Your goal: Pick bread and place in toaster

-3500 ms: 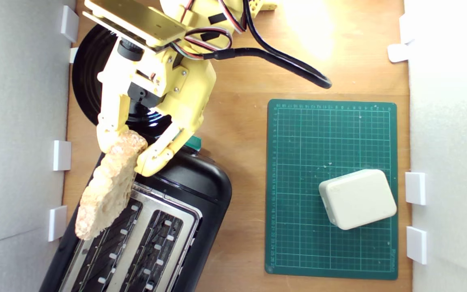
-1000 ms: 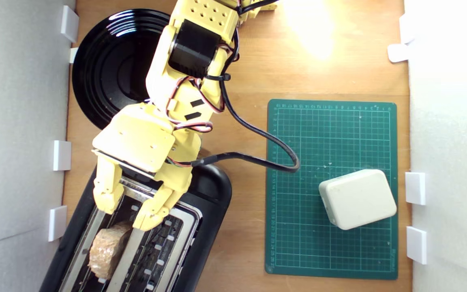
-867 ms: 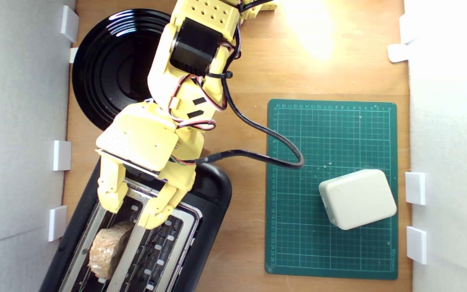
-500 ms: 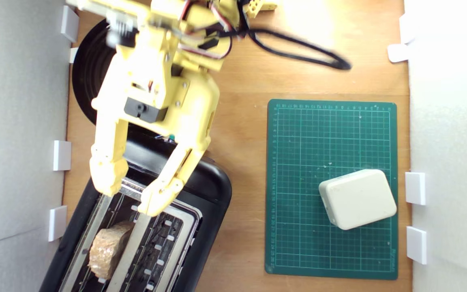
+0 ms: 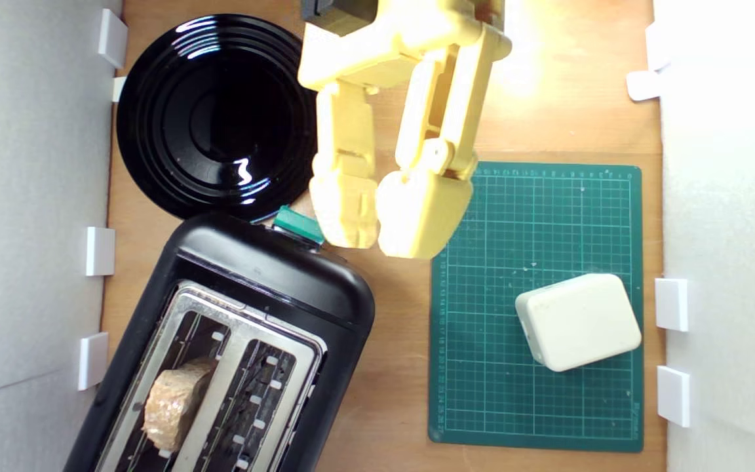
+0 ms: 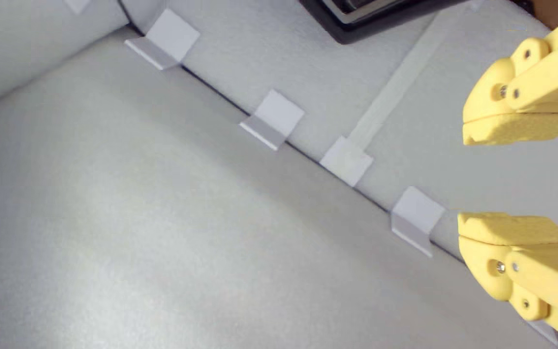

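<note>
The bread (image 5: 171, 403), a tan-crusted slice, stands on edge inside the toaster's slot nearer the exterior view's left. The toaster (image 5: 272, 275) is black with a silver top plate and a teal lever knob (image 5: 297, 224); it lies diagonally at the lower left. My yellow gripper (image 5: 377, 241) hangs high and close to the camera, above the wood between the toaster's lever end and the green mat. It is well clear of the bread. In the wrist view the gripper (image 6: 506, 177) is open with nothing between its fingers, and only a dark corner of the toaster (image 6: 356, 19) shows.
A glossy black plate (image 5: 213, 118) lies behind the toaster at upper left. A green cutting mat (image 5: 535, 229) on the right carries an off-white plastic block (image 5: 577, 321). White foam walls (image 5: 30, 196) with small white brackets (image 5: 100, 251) line both sides.
Earlier I held the bread above the toaster; it now sits in the slot. My open gripper has risen off the toaster and swung toward the exterior view's upper right.
</note>
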### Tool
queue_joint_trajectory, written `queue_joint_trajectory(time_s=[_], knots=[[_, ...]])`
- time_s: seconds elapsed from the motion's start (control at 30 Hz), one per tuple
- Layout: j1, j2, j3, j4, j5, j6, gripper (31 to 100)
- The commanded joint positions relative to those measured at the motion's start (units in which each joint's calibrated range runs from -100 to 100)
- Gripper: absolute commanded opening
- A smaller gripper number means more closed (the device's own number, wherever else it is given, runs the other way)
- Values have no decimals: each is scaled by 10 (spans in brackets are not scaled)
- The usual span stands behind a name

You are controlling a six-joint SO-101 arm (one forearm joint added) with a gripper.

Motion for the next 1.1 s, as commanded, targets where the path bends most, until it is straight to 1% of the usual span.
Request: queue_joint_trajectory(time_s=[0.0, 0.17, 0.33, 0.37, 0.47, 0.7, 0.93, 1.07], knots=[[-34, -56, 59, 5, -5, -33, 701], [-84, -116, 168, 4, -4, -42, 701], [-113, -176, 273, -1, -4, -39, 701], [-124, -194, 307, 2, -4, -38, 701], [-140, -231, 386, 4, -4, -37, 701], [-160, -294, 542, -4, -5, -18, 701], [-161, -374, 689, -6, -6, 9, 701], [-161, -448, 819, -6, -6, 38, 700]])
